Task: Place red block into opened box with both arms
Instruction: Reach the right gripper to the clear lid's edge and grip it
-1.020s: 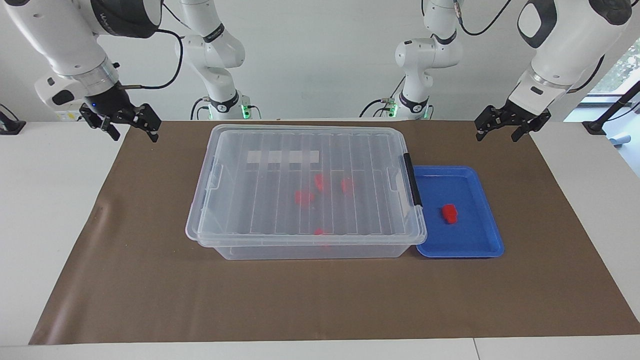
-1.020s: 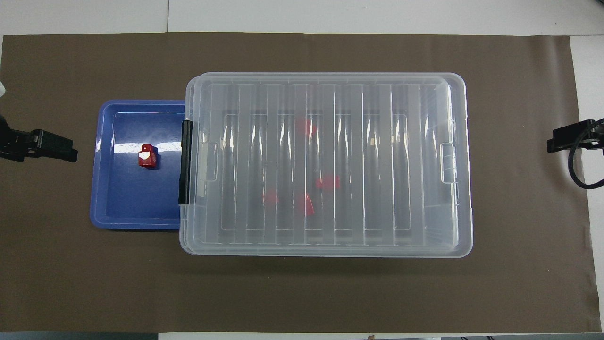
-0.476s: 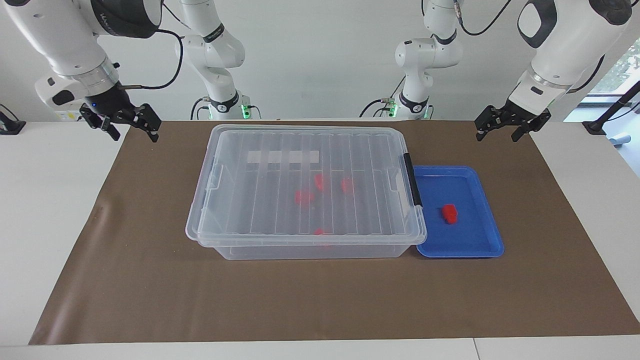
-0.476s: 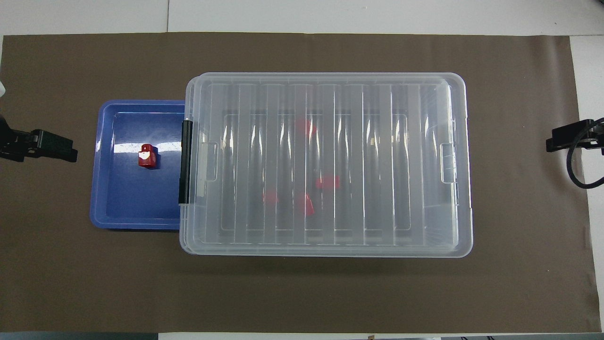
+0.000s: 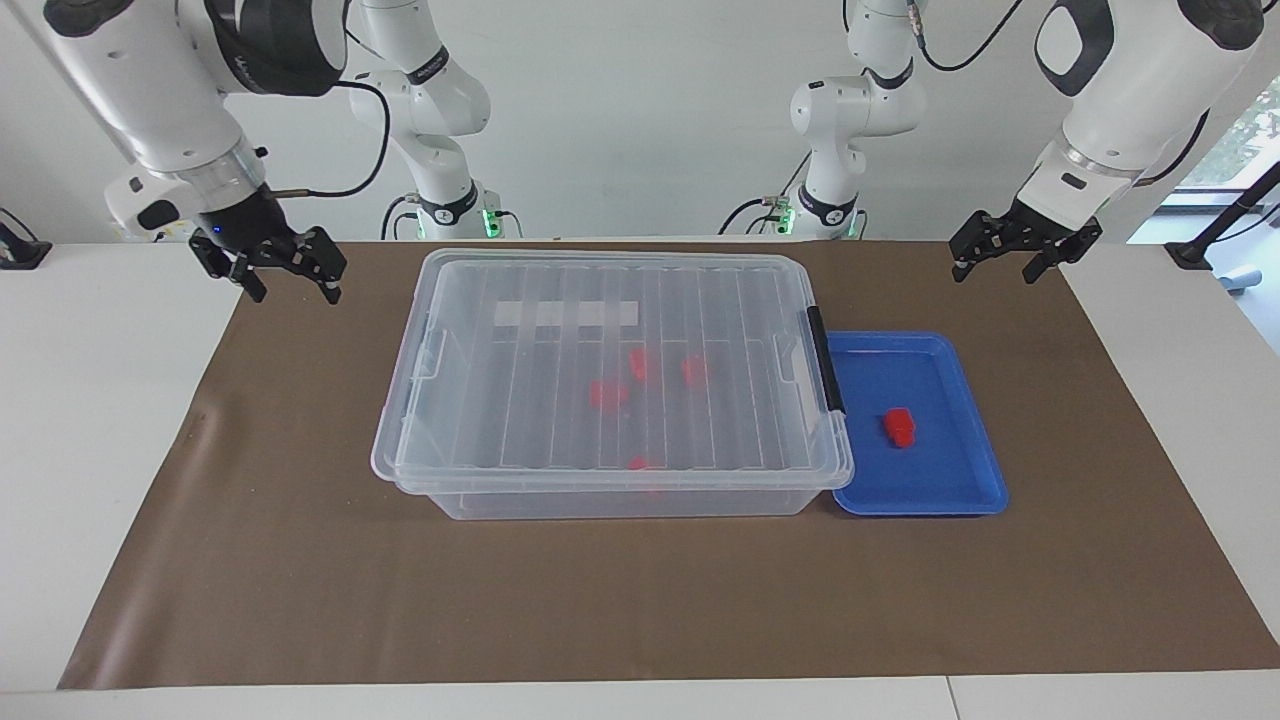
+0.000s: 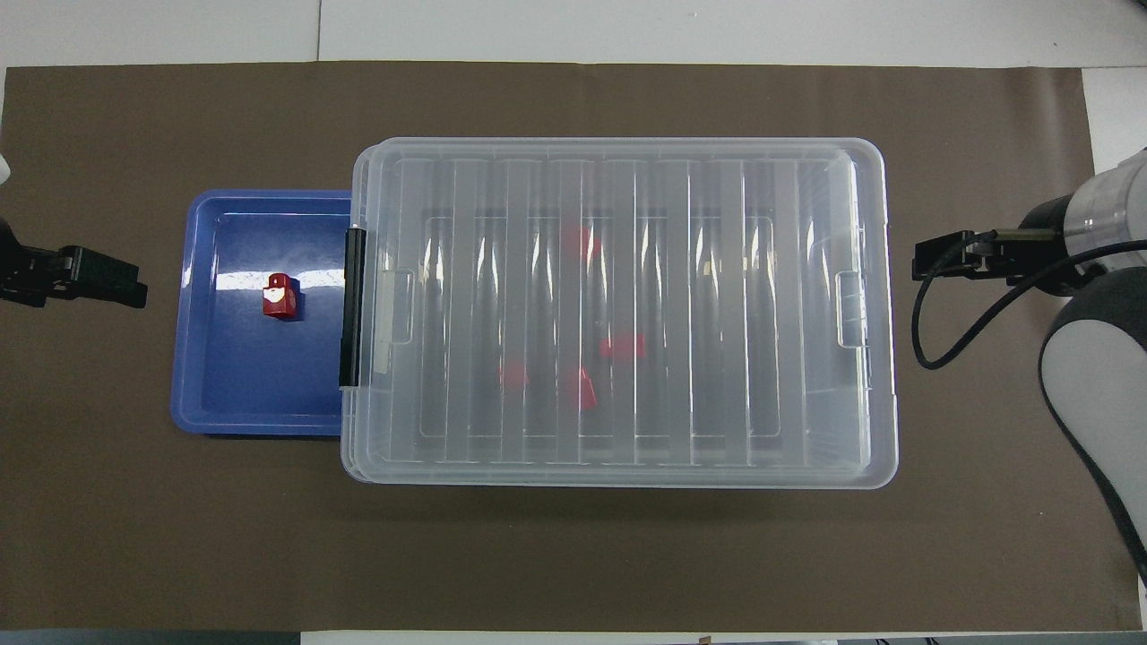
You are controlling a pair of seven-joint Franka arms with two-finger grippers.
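Because the box (image 5: 612, 375) is lidded, both empty, spread grippers hang clear, the right gripper (image 5: 286, 272) at its unlatched end and the left gripper (image 5: 1010, 253) by the blue tray (image 5: 960, 495) holding the red block (image 5: 899, 426).

From my station I see a white table (image 5: 90, 420) with a brown mat (image 5: 640, 600) covering most of it — bare white margins at both ends. A plain white wall (image 5: 640, 110) rises past it, and a window (image 5: 1245, 140) shows daylight and greenery at one corner.
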